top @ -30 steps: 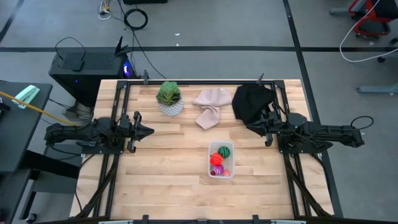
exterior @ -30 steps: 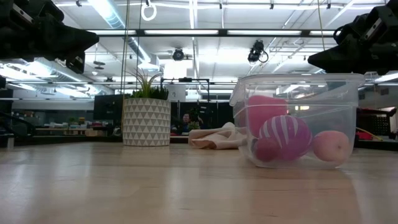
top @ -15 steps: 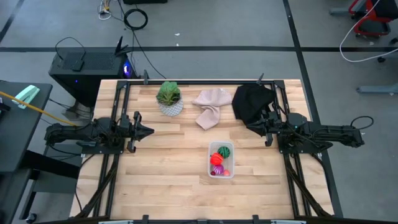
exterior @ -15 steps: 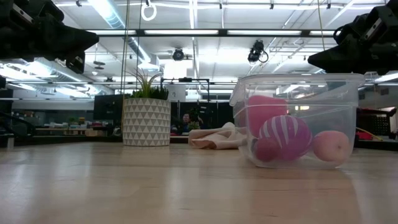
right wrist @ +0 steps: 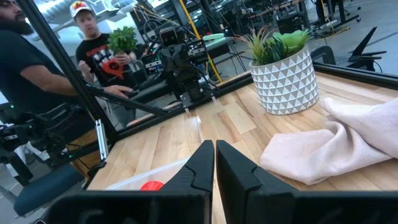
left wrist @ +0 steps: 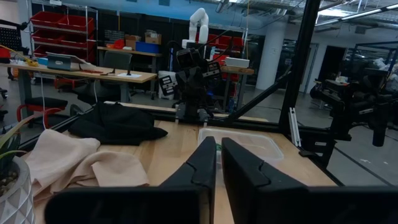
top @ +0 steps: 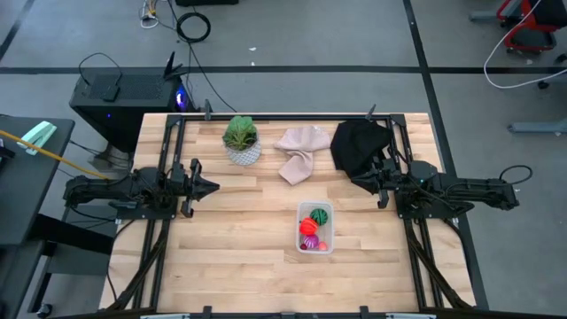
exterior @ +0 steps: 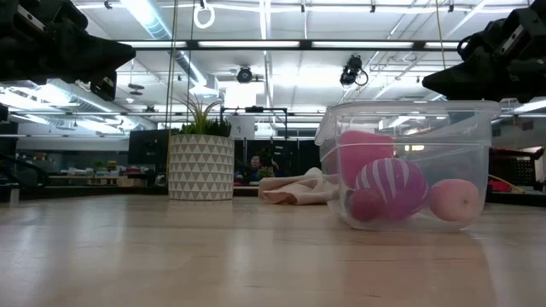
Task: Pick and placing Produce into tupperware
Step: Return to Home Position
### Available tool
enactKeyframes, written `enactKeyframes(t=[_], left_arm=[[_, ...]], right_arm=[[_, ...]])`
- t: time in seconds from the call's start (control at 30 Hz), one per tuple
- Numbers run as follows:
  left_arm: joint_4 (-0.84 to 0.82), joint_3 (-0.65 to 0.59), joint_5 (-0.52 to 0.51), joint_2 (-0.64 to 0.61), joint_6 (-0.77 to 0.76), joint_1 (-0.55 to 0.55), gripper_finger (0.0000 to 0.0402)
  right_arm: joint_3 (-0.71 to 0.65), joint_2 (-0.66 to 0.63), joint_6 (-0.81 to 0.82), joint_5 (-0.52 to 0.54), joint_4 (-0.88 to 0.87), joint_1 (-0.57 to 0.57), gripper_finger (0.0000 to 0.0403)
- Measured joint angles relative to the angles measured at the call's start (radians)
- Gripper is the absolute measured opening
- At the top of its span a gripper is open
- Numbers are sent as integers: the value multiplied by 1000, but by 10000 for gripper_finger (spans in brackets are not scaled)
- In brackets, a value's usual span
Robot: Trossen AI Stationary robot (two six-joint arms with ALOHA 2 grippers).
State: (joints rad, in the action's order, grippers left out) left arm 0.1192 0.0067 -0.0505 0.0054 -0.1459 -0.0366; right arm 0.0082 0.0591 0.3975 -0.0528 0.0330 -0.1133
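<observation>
The tupperware (top: 300, 234) holding produce (top: 310, 225) sits between, well apart from, left end effector (top: 212, 187) and right end effector (top: 378, 189), both pressed together

The wooden table (top: 230, 230) bears a potted plant (top: 241, 140), beige cloth (top: 299, 151), black cloth (top: 358, 149) and clear tupperware (exterior: 426, 128).

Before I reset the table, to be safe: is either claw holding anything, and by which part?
Nothing is held: left claw and right claw are shut, empty.
</observation>
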Motion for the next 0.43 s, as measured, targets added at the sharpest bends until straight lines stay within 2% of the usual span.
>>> enactKeyframes(t=[0.43], left_arm=[[0, 0, 0, 0, 0, 0, 40]], right_arm=[[0, 0, 0, 0, 0, 0, 23]])
